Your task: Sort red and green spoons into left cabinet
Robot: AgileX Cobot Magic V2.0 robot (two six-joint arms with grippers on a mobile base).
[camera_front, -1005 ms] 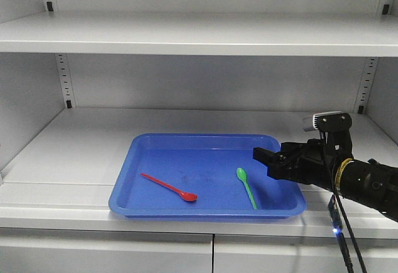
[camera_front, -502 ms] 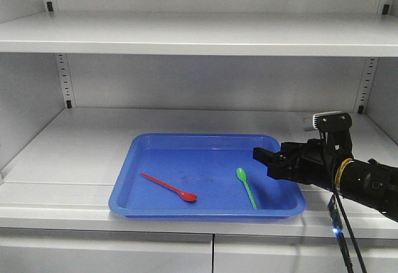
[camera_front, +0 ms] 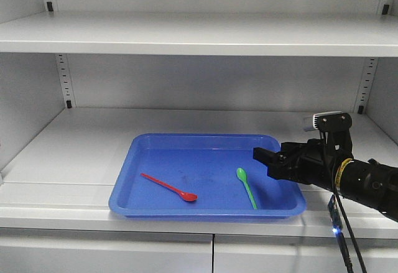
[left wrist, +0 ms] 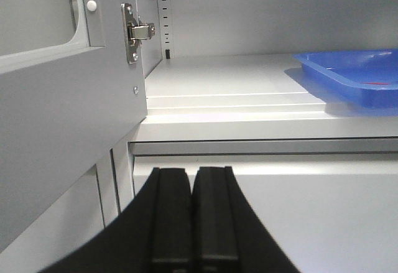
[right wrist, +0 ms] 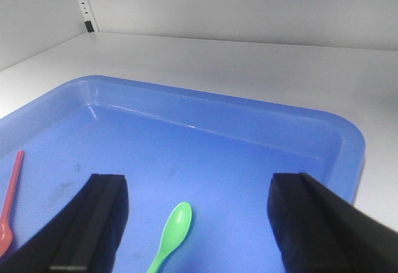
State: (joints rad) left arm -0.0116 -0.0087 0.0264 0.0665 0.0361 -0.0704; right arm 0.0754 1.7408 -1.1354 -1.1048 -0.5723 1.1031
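Grey metal cabinet (camera_front: 186, 37) first: its lower shelf carries the blue tray (camera_front: 149, 155), and I see the red spoon (camera_front: 169, 187) and green spoon (camera_front: 246, 187) both lying inside, apart. Sorting looks finished to me. My right gripper (right wrist: 196, 217) hangs wide open, empty, over the green spoon; left gripper (left wrist: 193, 223) is closed, holding nothing.

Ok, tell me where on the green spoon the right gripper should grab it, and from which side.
Probably take the green spoon mid-handle, coming straight down from above with the fingers across the handle. It lies flat on the floor of the blue tray, so a sideways approach would likely meet the tray's wall. The thin straight handle gives more to close on than the small bowl. The right gripper is already open, beside it.
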